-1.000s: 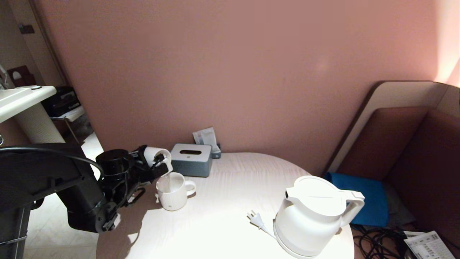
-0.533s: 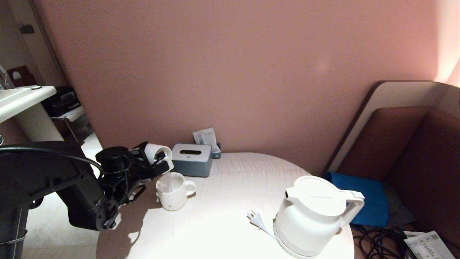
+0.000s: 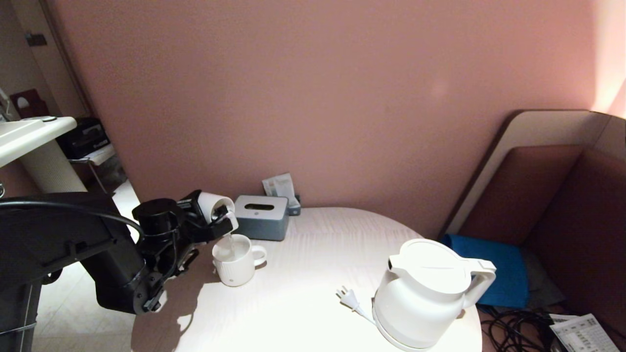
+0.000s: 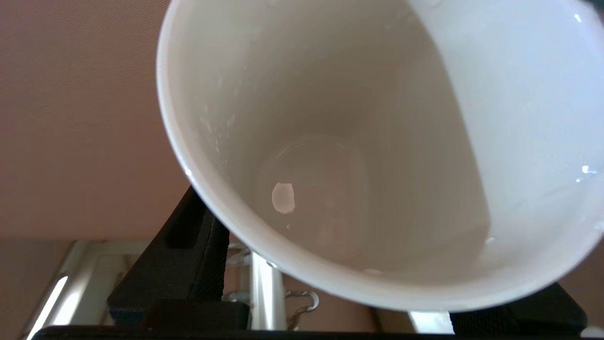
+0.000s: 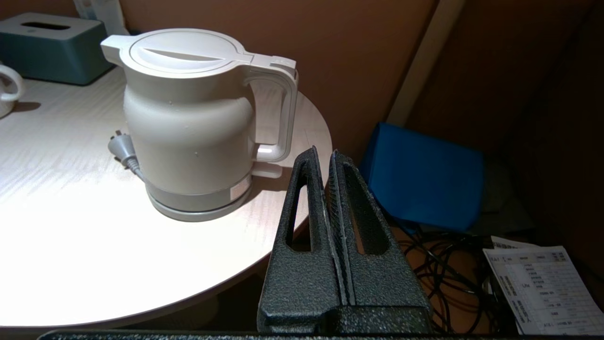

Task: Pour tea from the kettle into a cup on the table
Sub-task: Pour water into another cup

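My left gripper (image 3: 221,219) is shut on the cup (image 3: 214,202), a plain white tumbler tipped on its side just above the white ribbed mug (image 3: 235,268). A thin stream (image 3: 230,243) falls from the cup's rim into the mug. The left wrist view looks into the cup (image 4: 368,141), with a little liquid at its low edge and a black finger (image 4: 184,264) beside it. The kettle (image 3: 425,298) stands upright on its base at the table's (image 3: 303,303) front right, lid closed, plug (image 3: 345,295) lying beside it. My right gripper (image 5: 323,158) is shut and empty, low beside the table edge in front of the kettle (image 5: 188,127) handle.
A grey tissue box (image 3: 260,217) sits at the table's back, right behind the mug. A blue pad (image 3: 494,269), cables (image 5: 448,274) and a printed sheet (image 5: 538,283) lie on the bench seat to the right. A brown bench and a wall close the far side.
My left gripper has lifted the tilted cup slightly and tipped it further. The stream keeps falling into the mug. The kettle has not moved.
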Motion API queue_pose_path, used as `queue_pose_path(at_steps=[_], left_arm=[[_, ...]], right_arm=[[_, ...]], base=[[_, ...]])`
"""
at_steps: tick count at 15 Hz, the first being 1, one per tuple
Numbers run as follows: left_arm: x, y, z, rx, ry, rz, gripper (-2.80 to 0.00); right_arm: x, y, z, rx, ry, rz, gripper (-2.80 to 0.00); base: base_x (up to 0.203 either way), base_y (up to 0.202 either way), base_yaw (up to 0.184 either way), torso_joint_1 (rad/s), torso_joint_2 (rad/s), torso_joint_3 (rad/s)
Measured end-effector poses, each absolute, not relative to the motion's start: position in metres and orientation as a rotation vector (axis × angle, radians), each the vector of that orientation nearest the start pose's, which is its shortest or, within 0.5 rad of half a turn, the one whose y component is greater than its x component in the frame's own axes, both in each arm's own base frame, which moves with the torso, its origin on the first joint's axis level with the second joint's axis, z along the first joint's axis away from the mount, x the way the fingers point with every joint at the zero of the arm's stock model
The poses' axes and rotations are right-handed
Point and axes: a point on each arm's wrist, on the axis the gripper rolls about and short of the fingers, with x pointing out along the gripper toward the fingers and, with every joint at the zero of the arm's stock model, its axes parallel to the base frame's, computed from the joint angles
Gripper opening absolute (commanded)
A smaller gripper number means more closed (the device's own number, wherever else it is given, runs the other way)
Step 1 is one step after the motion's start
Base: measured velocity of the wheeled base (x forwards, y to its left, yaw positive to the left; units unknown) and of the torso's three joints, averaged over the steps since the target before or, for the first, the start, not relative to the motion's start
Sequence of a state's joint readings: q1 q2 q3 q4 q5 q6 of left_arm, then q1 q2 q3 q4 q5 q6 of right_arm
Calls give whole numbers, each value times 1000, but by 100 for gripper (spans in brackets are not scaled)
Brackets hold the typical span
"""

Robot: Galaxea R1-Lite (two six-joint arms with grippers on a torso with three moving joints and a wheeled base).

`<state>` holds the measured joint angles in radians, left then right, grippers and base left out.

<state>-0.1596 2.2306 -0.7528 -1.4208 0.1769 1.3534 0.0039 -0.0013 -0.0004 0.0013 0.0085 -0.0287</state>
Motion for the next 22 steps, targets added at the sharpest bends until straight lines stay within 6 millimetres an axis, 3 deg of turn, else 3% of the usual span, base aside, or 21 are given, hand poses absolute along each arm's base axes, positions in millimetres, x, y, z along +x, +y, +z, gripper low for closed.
queue_pose_path(at_steps=[22], left_arm=[[372,-54,59,1400,52,-11,-280]], right_arm=[[-23,0,76,-29,0,13,-280]], base=[[0,0,0,0,0,0]])
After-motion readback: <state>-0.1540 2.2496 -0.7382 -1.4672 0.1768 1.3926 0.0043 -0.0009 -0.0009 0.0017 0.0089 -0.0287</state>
